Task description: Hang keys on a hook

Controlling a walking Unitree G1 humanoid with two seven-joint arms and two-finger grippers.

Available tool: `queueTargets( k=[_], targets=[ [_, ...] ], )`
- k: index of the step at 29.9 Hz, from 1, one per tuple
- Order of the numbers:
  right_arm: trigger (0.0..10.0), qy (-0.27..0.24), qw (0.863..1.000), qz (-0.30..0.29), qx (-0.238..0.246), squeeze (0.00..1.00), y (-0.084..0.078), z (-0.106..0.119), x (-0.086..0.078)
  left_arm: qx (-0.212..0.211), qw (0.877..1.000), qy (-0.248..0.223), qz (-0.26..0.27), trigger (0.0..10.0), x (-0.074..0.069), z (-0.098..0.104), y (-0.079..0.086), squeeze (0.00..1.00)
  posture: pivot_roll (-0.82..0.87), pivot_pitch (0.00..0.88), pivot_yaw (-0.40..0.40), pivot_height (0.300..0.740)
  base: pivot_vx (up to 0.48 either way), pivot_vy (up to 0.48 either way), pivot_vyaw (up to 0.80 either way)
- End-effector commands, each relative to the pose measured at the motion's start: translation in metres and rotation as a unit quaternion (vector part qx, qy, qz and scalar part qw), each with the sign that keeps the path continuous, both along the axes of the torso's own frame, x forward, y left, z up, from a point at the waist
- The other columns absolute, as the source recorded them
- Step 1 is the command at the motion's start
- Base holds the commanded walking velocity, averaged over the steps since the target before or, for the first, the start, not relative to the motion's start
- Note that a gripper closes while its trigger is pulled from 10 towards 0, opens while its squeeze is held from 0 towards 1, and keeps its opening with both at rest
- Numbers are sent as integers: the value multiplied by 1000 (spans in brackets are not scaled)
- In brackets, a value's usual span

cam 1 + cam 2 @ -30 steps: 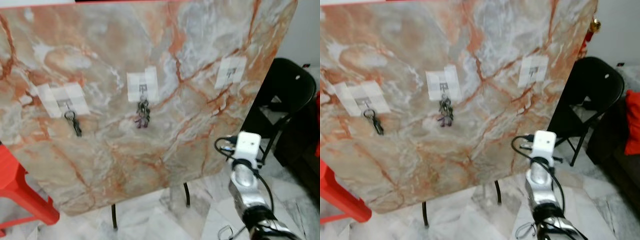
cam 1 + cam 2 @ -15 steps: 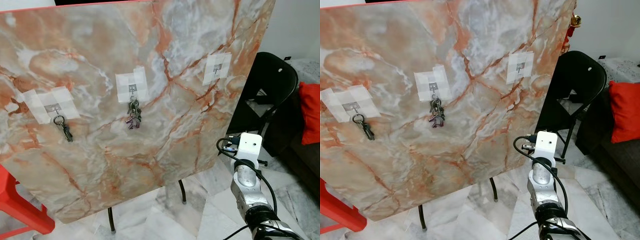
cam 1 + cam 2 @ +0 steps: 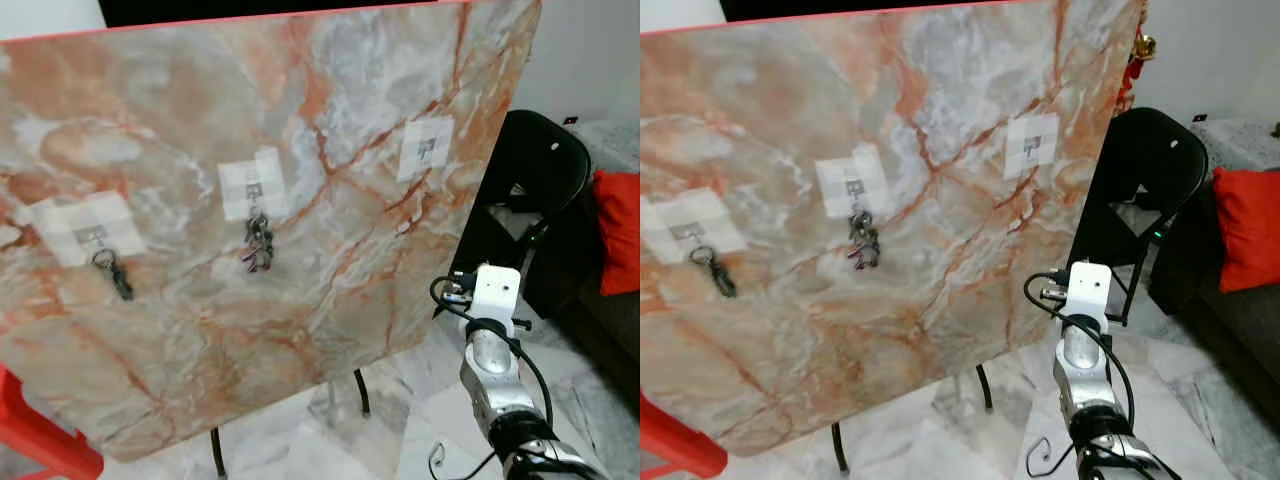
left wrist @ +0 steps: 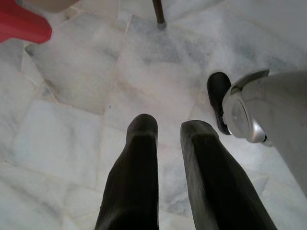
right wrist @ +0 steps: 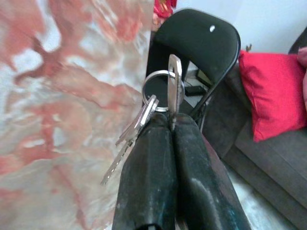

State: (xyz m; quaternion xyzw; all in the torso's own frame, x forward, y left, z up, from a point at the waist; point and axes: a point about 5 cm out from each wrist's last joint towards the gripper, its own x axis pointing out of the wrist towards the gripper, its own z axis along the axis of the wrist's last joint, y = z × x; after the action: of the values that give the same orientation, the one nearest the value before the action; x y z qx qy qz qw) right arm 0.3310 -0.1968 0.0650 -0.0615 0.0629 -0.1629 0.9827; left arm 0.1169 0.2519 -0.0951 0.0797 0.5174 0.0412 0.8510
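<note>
Both head views look forward and down at the marble board [image 3: 280, 200] and share the right arm [image 3: 1085, 370]. The left wrist camera faces the floor [image 4: 72, 96] past its pincer [image 4: 168, 127]; the right looks closely along its pincer [image 5: 170, 122] toward the folding chair [image 5: 196, 43].

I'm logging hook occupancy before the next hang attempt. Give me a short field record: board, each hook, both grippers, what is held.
board: marble-patterned panel, leaning upright
left hook: carries a key ring
middle hook: carries a key bunch
right hook: bare
right gripper: shut on the keys, raised beside the board's right edge
left gripper: hangs idle over the floor, fingers slightly parted, holding nothing
behind board: black folding chair
</note>
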Motion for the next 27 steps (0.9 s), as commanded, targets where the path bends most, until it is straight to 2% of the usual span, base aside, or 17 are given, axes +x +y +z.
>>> queueTargets(
  k=[1,5,12,22,27],
  targets=[
    [10000,-5,1000,3,0,0,1,2,1,-4,1000,3,5,10000,-1,-1,-1,0,59,0,-22,730,345,0,463],
    [10000,-5,1000,4,6,0,2,2,2,1,1000,4,2,10000,-1,-1,0,0,61,0,-22,730,323,0,119],
    [10000,-11,1000,17,3,0,6,4,3,0,1000,4,-1,10000,-1,0,0,0,62,0,-19,730,0,0,0],
    [10000,-22,1000,12,2,0,7,9,6,0,1000,5,-3,10000,0,0,0,0,61,0,-16,730,0,0,689],
    [10000,-35,999,-13,6,0,1,17,10,1,1000,4,-4,10000,0,0,0,0,61,0,-16,730,0,0,0]
  ],
)
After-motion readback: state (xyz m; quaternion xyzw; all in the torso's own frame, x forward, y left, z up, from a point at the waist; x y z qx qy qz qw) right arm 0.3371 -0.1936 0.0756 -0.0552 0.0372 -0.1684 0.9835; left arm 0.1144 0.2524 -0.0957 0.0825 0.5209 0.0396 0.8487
